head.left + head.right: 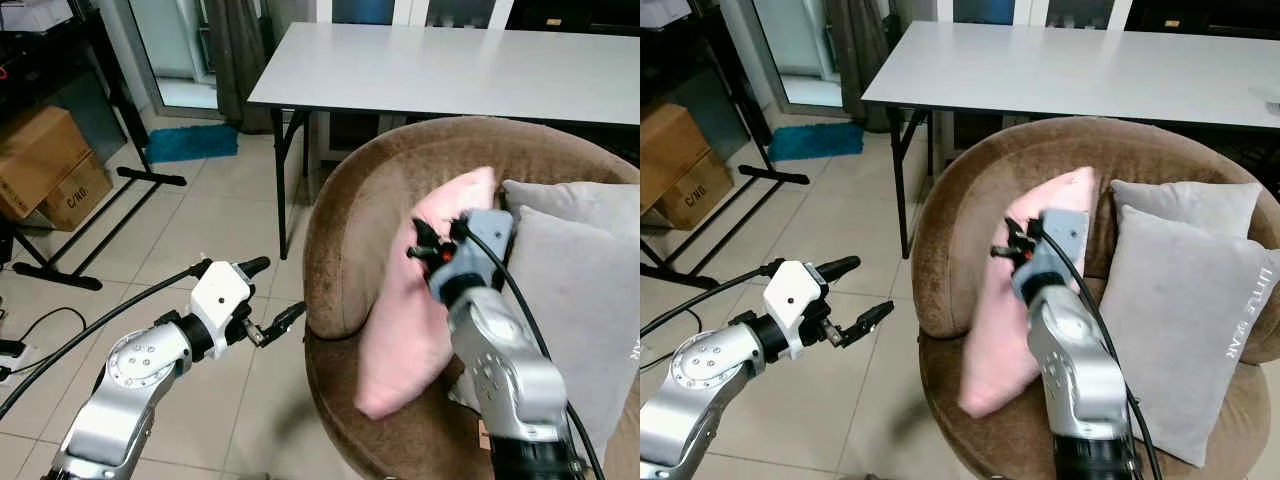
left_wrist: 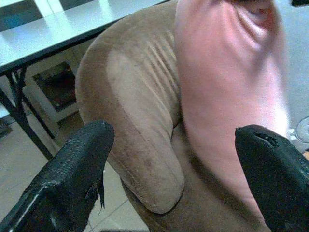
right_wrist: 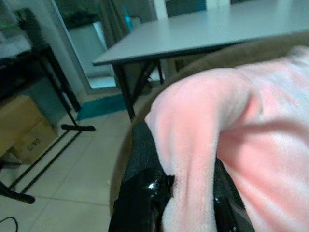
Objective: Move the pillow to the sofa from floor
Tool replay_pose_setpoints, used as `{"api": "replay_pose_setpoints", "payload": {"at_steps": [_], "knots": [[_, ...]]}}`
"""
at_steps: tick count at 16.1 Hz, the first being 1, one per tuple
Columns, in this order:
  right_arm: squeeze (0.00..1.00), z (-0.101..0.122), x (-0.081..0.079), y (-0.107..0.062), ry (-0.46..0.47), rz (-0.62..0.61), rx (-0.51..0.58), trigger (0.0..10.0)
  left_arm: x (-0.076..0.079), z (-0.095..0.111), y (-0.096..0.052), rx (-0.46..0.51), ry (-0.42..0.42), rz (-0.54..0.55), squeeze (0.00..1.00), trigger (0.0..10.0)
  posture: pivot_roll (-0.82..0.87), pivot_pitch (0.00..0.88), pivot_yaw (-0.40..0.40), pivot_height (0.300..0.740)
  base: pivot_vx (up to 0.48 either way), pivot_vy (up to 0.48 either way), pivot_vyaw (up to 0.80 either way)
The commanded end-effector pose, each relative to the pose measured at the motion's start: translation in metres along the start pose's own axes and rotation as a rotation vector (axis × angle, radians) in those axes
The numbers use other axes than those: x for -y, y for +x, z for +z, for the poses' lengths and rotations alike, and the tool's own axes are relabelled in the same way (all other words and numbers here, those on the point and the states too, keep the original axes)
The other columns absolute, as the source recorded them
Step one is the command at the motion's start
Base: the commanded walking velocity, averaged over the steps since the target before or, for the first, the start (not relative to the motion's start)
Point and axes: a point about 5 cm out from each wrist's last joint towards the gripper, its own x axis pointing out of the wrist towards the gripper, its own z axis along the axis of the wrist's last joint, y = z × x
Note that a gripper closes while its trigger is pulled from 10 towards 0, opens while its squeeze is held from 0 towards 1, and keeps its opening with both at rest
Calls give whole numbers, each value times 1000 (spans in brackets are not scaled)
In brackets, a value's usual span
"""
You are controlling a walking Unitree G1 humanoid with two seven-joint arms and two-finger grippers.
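Pillow point(image 1: 420, 300), pink, hangs from the right gripper over the seat of the round brown sofa point(image 1: 345, 250), still moving, with two grey cushions point(image 1: 1185, 330) just right of it. We see the right gripper point(image 3: 186, 200) pinching a fold of the pillow between its black fingers point(image 3: 140, 198); that close view shows the fabric bunched in the grip, while the head views show the wrist housing pressed on the pillow's upper part, fingers hidden. Left gripper point(image 1: 268, 297) hangs over the tiled floor point(image 1: 200, 230) just left of the sofa, fingers spread wide and holding nothing. Its wrist view looks between the fingers at the sofa's ribbed arm and the pillow's lower half. Head views add a white table point(image 1: 450, 65) at the far side, cardboard boxes point(image 1: 40, 165) far left, a black rack point(image 1: 110, 180) and a teal mat point(image 1: 190, 142).
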Motion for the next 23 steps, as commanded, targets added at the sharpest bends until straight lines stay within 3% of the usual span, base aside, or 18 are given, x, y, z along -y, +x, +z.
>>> {"api": "replay_pose_setpoints", "payload": {"at_steps": [1, 3, 5, 7, 8, 9, 10, 11, 12, 13, 14, 15, 18, 21, 23], "knots": [[0, 13, -2, 9, -21, 32, 70, 10000, -3, 3, 3, 1, 12, -28, 0, 10000, -15, 0, 33, 740, 0, 0, 0], [0, 21, 18, 32, -39, -3, 108, 10000, -3, 3, 5, -6, 19, -79, 0, 10000, -16, 0, 41, 740, 0, 0, 0], [0, 22, 28, 40, -47, -24, 118, 10000, -2, 3, 6, -5, 19, -95, 0, 10000, -17, 0, 45, 740, 0, 0, 0], [0, 15, 52, 49, -86, -53, 105, 10000, 0, 3, 9, -5, 14, -124, 0, 10000, -22, 0, 52, 740, 0, 0, 0], [0, 13, 57, 49, -94, -63, 95, 10000, 0, 4, 9, -5, 14, -129, 0, 10000, -22, 0, 53, 740, 0, 0, 0], [0, -5, 79, 49, -101, -130, 14, 10000, 0, 3, 11, -5, 11, -140, 0, 10000, -26, 0, 56, 740, 0, 0, 0], [0, -14, 90, 47, -114, -165, -23, 10000, 0, 3, 12, -5, 11, -145, 0, 10000, -26, 0, 56, 740, 0, 0, 0], [0, -33, 116, 37, -129, -272, -103, 10000, 1, 3, 13, -3, 9, -152, 0, 10000, -26, 0, 56, 740, 0, 0, 0], [0, -43, 133, 27, -118, -345, -141, 10000, 1, 3, 14, -3, 7, -156, 0, 10000, -27, 0, 55, 740, 0, 0, 0], [286, -53, 150, 15, -67, -422, -184, 10000, 2, 3, 14, -4, -3, -166, 0, 10000, -35, 0, 56, 740, 0, 0, 0], [286, -57, 155, 11, -46, -445, -202, 10000, 3, 2, 14, -4, -8, -169, 0, 10000, -35, 0, 56, 740, 0, 0, 0], [1000, -64, 159, 7, -49, -461, -240, 10000, 4, 1, 15, -5, -18, -180, 0, 10000, -42, 0, 59, 740, 0, 0, 0], [1000, -73, 164, -1, -152, -479, -284, 10000, 9, 1, 18, -4, -35, -238, 0, 10000, -45, 0, 58, 740, 0, 0, 0], [1000, -73, 162, -6, -123, -490, -234, 10000, 13, 3, 20, 10, -65, -306, 0, 10000, -51, 0, 54, 740, 0, 0, 0], [988, -61, 162, -12, -118, -538, -140, 10000, 14, 2, 21, 9, -70, -323, 0, 10000, -54, 0, 51, 740, 0, 0, 0]]}}
